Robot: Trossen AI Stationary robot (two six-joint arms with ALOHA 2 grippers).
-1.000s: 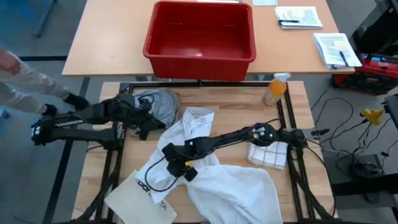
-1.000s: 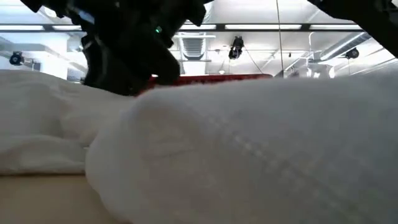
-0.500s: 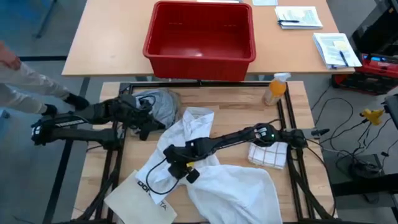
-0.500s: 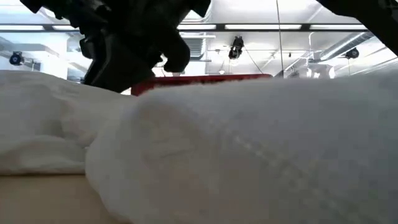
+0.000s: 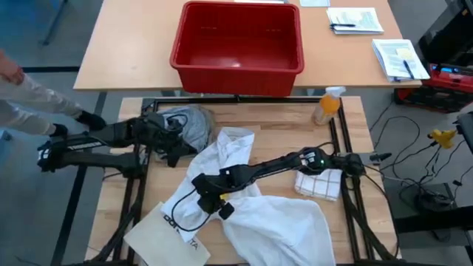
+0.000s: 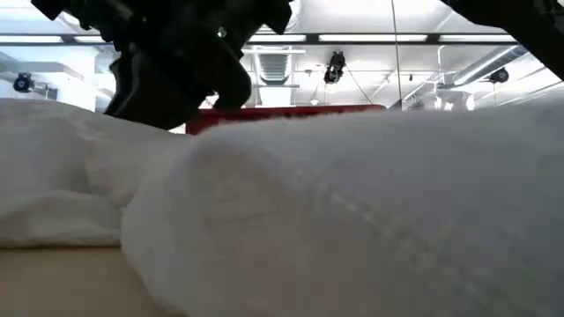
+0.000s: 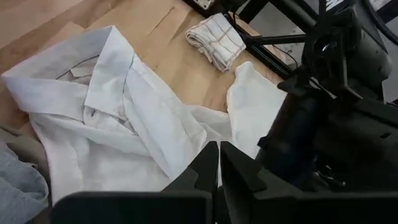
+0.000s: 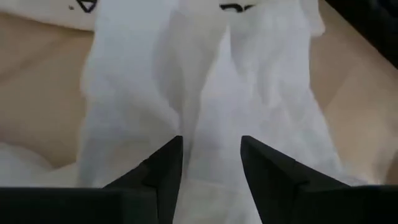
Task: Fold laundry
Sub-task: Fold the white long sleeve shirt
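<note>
Table (image 5: 284,122): a pale wooden top ringed by a black frame, carrying the laundry and both dark arms.
Red bin (image 5: 238,46): an open plastic tub on the tan desk beyond the table's far edge.
White button-front shirt (image 5: 273,218): the largest garment, sprawled crumpled from the table's middle down to its near edge; its collar (image 7: 106,68) lies open and faces the left arm's camera, and its cloth fills the low view (image 6: 352,211).
White bag (image 5: 171,233): a stiff printed bag at the near left corner, partly under the shirt's edge.
Grey T-shirt (image 5: 188,125): bunched at the far left of the table, just beside the left arm's wrist; a khaki-tan piece (image 5: 204,116) peeks out along its right side.
Checked cloth (image 5: 319,183): a folded white square with dark lines, right of centre, beside the right arm.
Spray bottle (image 5: 327,106): orange, standing at the far right of the table.
Right gripper (image 5: 209,203): reaching in low over the shirt near the table's middle-left, fingers (image 8: 163,168) spread apart with white cloth showing between them; whether it pinches the cloth cannot be told.
Left gripper (image 7: 217,168): hovering at the far left beside the grey T-shirt, fingers pressed together and holding nothing.
Person: light-trousered legs at the left edge of the overhead view, off the table.
</note>
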